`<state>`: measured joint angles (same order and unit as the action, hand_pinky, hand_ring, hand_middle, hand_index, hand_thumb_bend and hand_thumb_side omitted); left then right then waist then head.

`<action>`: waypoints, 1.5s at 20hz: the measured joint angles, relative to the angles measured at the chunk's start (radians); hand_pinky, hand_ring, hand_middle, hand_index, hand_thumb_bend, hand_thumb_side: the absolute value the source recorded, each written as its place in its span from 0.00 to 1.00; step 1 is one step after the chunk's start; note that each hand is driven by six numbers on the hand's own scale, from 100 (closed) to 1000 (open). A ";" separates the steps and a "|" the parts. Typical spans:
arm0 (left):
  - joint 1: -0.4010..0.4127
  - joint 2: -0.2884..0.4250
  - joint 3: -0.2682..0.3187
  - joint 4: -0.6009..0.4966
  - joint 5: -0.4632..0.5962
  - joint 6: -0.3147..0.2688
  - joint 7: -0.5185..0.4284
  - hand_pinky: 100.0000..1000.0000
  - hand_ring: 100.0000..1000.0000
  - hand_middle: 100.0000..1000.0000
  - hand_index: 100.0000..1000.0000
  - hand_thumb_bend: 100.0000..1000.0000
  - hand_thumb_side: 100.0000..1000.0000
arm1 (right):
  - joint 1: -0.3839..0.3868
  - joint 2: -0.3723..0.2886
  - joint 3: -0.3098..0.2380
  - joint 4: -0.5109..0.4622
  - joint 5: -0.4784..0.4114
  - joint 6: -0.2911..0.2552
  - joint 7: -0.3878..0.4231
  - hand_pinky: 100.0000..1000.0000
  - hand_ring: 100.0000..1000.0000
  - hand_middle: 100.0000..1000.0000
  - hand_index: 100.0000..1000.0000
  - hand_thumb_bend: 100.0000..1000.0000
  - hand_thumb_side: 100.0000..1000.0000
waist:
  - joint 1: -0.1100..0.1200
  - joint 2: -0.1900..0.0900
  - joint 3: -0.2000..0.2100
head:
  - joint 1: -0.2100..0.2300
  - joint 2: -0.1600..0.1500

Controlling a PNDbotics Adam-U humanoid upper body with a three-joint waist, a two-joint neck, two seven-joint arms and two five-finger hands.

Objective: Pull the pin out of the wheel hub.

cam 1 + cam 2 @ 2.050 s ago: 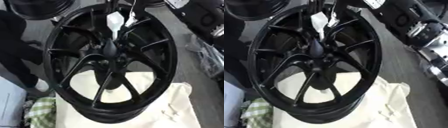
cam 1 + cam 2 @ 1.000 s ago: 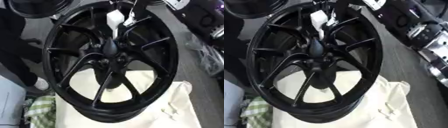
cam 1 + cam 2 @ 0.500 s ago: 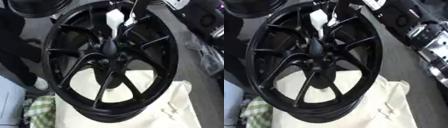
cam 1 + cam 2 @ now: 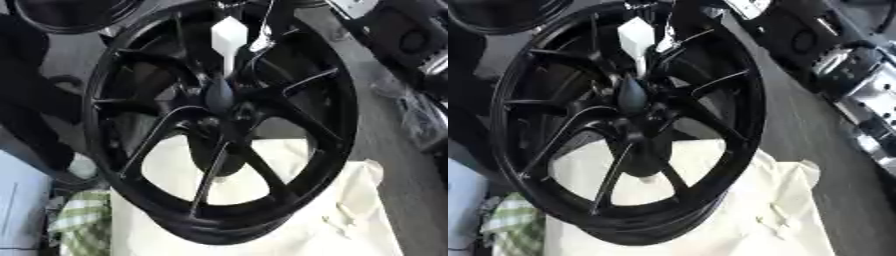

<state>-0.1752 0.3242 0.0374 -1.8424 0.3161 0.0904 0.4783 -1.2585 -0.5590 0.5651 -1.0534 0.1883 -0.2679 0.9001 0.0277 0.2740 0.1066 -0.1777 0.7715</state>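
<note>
At the far left, by the low left corner of the cream cloth (image 4: 350, 220), we see a green and white checked rag (image 4: 83, 225). The big black wheel hub (image 4: 131, 165) lies face up over the cream cloth, near the cloth's far edge, and it leans a little. It takes up most of what we see. Its thin spokes run from the dark middle out to the rim.

The pin (image 4: 229, 42) is white (fat at the top, thin at the bottom). It is up near the top of the wheel hub and points down. Its thin end reaches the dark middle of the wheel hub, so it looks like it is in there.

Just right of the top of the pin there is a dark shape that we take for the right hand (image 4: 278, 22). It is black against the black wheel hub, so we cannot tell if it is open, closed or holding the pin.

Near the right edge of the cloth lie some small cream bits (image 4: 776, 217). Past the cloth, on the far right, are black and silver machine parts (image 4: 859, 85).
</note>
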 measured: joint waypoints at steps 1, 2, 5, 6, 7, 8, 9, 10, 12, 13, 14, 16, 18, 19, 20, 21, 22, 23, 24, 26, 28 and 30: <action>0.000 0.000 0.000 0.000 0.000 0.000 0.000 0.76 0.71 0.75 0.76 0.10 0.86 | -0.001 0.000 -0.004 -0.002 -0.001 0.002 0.000 0.72 0.56 0.39 0.48 0.16 0.07 | 0.000 0.000 0.000 | 0.000 0.000; 0.000 0.000 0.000 0.000 0.000 0.000 0.000 0.76 0.71 0.75 0.76 0.10 0.86 | -0.005 0.000 -0.006 -0.005 -0.002 0.004 0.001 0.72 0.56 0.39 0.48 0.16 0.07 | 0.000 0.000 -0.001 | 0.000 0.000; 0.000 0.000 0.000 0.000 0.000 0.000 0.000 0.76 0.71 0.75 0.76 0.10 0.86 | -0.013 0.000 -0.017 -0.017 -0.004 0.009 0.003 0.73 0.56 0.39 0.48 0.17 0.06 | 0.000 0.000 -0.002 | 0.000 0.000; 0.000 0.000 0.000 0.000 0.000 0.001 0.001 0.76 0.71 0.75 0.76 0.10 0.86 | -0.017 -0.001 -0.022 -0.022 -0.004 0.011 0.004 0.73 0.56 0.39 0.48 0.17 0.06 | 0.000 0.000 -0.002 | 0.001 0.000; 0.000 0.000 0.000 0.000 0.000 0.001 0.001 0.76 0.71 0.75 0.76 0.10 0.86 | -0.022 -0.002 -0.028 -0.028 -0.006 0.013 0.005 0.73 0.56 0.39 0.48 0.17 0.06 | 0.000 0.000 -0.002 | 0.001 0.000; 0.000 0.000 0.000 0.000 0.000 0.001 0.001 0.76 0.71 0.75 0.76 0.10 0.86 | -0.026 -0.004 -0.034 -0.035 -0.007 0.015 0.005 0.73 0.56 0.39 0.48 0.17 0.05 | 0.000 0.000 -0.002 | 0.001 0.000; 0.000 0.000 0.000 0.000 0.000 0.001 0.001 0.76 0.71 0.75 0.76 0.10 0.86 | -0.028 -0.008 -0.041 -0.043 -0.008 0.018 0.005 0.73 0.56 0.39 0.48 0.18 0.05 | 0.000 0.000 -0.003 | 0.001 0.000; 0.000 0.000 0.000 0.000 0.000 0.001 0.001 0.76 0.71 0.75 0.76 0.10 0.86 | -0.030 -0.013 -0.047 -0.051 -0.009 0.021 0.005 0.73 0.56 0.39 0.48 0.18 0.05 | 0.000 0.000 -0.004 | 0.001 0.000; 0.000 0.000 0.001 0.000 0.000 0.001 0.001 0.76 0.71 0.75 0.76 0.10 0.85 | -0.034 -0.028 -0.064 -0.074 -0.018 0.031 0.006 0.73 0.56 0.39 0.47 0.18 0.04 | 0.000 0.000 -0.007 | 0.001 0.000; 0.000 0.000 0.001 0.000 -0.001 0.000 0.001 0.76 0.71 0.75 0.76 0.10 0.85 | -0.034 -0.038 -0.075 -0.090 -0.025 0.037 0.006 0.73 0.56 0.39 0.47 0.18 0.04 | 0.000 0.000 -0.008 | 0.001 0.000; 0.000 0.000 0.002 0.000 -0.001 0.000 0.001 0.76 0.71 0.75 0.76 0.10 0.85 | -0.034 -0.052 -0.088 -0.108 -0.036 0.044 0.006 0.73 0.56 0.39 0.47 0.18 0.03 | 0.000 0.000 -0.010 | 0.001 0.000; 0.001 0.000 0.003 0.000 -0.002 0.000 0.001 0.76 0.71 0.75 0.76 0.10 0.85 | -0.022 -0.087 -0.122 -0.152 -0.065 0.063 0.006 0.73 0.56 0.39 0.47 0.19 0.02 | 0.000 0.000 -0.013 | 0.003 0.000; 0.002 0.000 0.003 0.000 -0.003 0.000 0.002 0.76 0.71 0.75 0.76 0.10 0.85 | 0.005 -0.136 -0.165 -0.198 -0.092 0.086 0.008 0.73 0.55 0.38 0.47 0.19 0.02 | 0.000 0.000 -0.018 | 0.006 0.000; 0.003 0.000 0.003 0.000 -0.003 0.000 0.002 0.76 0.71 0.75 0.76 0.10 0.85 | 0.023 -0.161 -0.187 -0.220 -0.107 0.097 0.007 0.72 0.55 0.38 0.47 0.19 0.01 | 0.000 0.000 -0.020 | 0.008 0.000; 0.003 0.000 0.003 0.000 -0.003 0.000 0.003 0.76 0.71 0.75 0.76 0.10 0.85 | 0.046 -0.189 -0.212 -0.243 -0.125 0.108 0.001 0.72 0.55 0.38 0.47 0.19 0.01 | 0.001 0.000 -0.022 | 0.010 0.000; 0.004 0.000 0.004 0.000 -0.003 0.000 0.004 0.76 0.71 0.75 0.76 0.10 0.85 | 0.077 -0.220 -0.239 -0.268 -0.145 0.119 -0.009 0.72 0.55 0.38 0.47 0.19 0.01 | 0.001 0.000 -0.024 | 0.013 0.000; 0.004 0.000 0.006 0.000 -0.004 -0.001 0.005 0.76 0.71 0.75 0.76 0.10 0.85 | 0.112 -0.252 -0.265 -0.292 -0.164 0.128 -0.022 0.72 0.54 0.38 0.46 0.19 0.01 | 0.001 0.000 -0.025 | 0.015 0.000; 0.004 0.000 0.008 0.000 -0.004 -0.001 0.006 0.76 0.71 0.75 0.76 0.10 0.85 | 0.154 -0.288 -0.293 -0.317 -0.187 0.137 -0.042 0.72 0.54 0.38 0.46 0.19 0.00 | 0.002 0.000 -0.026 | 0.018 0.000; 0.004 0.000 0.009 0.000 -0.004 -0.002 0.007 0.76 0.71 0.75 0.76 0.10 0.85 | 0.203 -0.324 -0.322 -0.344 -0.209 0.145 -0.065 0.72 0.54 0.38 0.46 0.19 0.00 | 0.003 0.000 -0.026 | 0.020 0.000; 0.005 0.000 0.011 0.000 -0.005 -0.003 0.009 0.76 0.71 0.75 0.76 0.10 0.85 | 0.318 -0.400 -0.389 -0.394 -0.254 0.160 -0.125 0.72 0.53 0.38 0.46 0.19 0.00 | 0.006 0.000 -0.031 | 0.026 0.000; 0.005 0.000 0.014 0.000 -0.005 -0.005 0.011 0.76 0.71 0.75 0.76 0.10 0.85 | 0.435 -0.467 -0.460 -0.435 -0.289 0.171 -0.193 0.72 0.53 0.38 0.46 0.20 0.00 | 0.009 0.000 -0.036 | 0.031 0.000; 0.005 0.000 0.016 0.000 -0.006 -0.005 0.015 0.76 0.71 0.75 0.76 0.10 0.85 | 0.559 -0.519 -0.533 -0.462 -0.315 0.175 -0.265 0.72 0.54 0.38 0.47 0.20 0.00 | 0.010 0.000 -0.045 | 0.039 0.000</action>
<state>-0.1698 0.3242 0.0537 -1.8428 0.3103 0.0852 0.4929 -0.7000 -1.0778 0.0321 -1.5154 -0.1271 -0.0928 0.6350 0.0381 0.2737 0.0619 -0.1392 0.7716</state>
